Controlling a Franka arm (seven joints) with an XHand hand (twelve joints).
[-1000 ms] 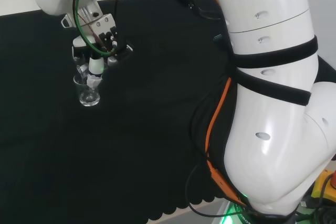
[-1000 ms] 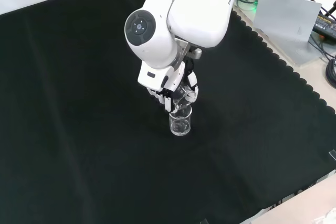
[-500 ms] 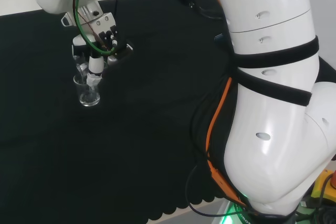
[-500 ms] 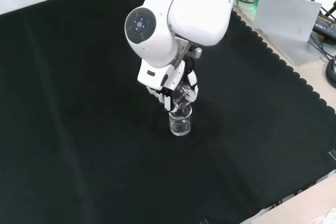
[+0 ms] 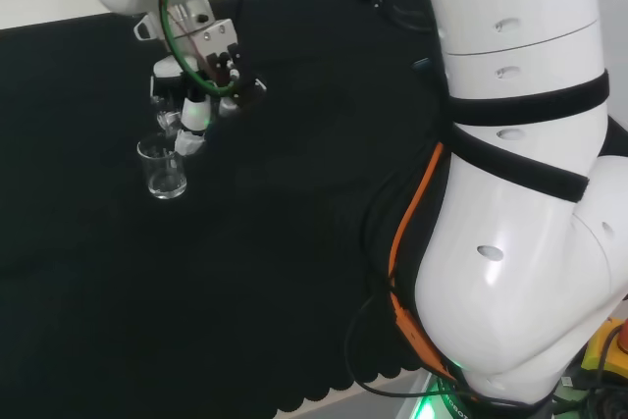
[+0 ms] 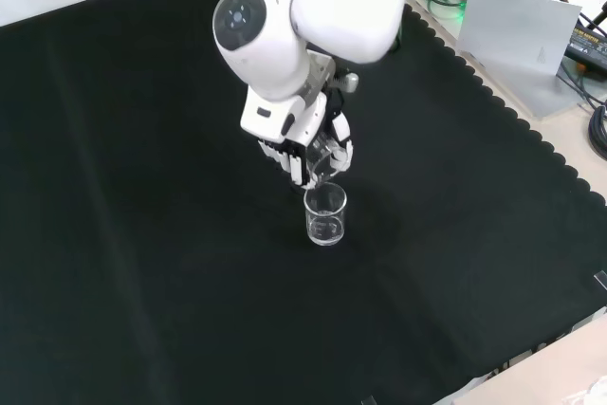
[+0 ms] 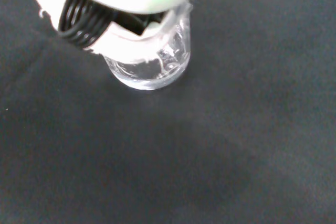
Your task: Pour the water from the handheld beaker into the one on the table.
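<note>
on the black-clothed table [image 6: 142, 187] a clear beaker [image 6: 325, 214] stands upright, just below the hand [image 6: 308, 144], whose fingers curl round a second small clear beaker [image 5: 169, 117]. both look light, rigid, slippery and breakable, so i'd judge the side wall at mid-height the safest hold.

White rounded arm links [image 5: 510, 242], black straps, orange and green cables, black-and-white hand [image 6: 308, 144]

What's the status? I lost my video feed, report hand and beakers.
Hand curled on handheld beaker, just above table beaker. Table beaker upright on black cloth. Nothing in the way.
</note>
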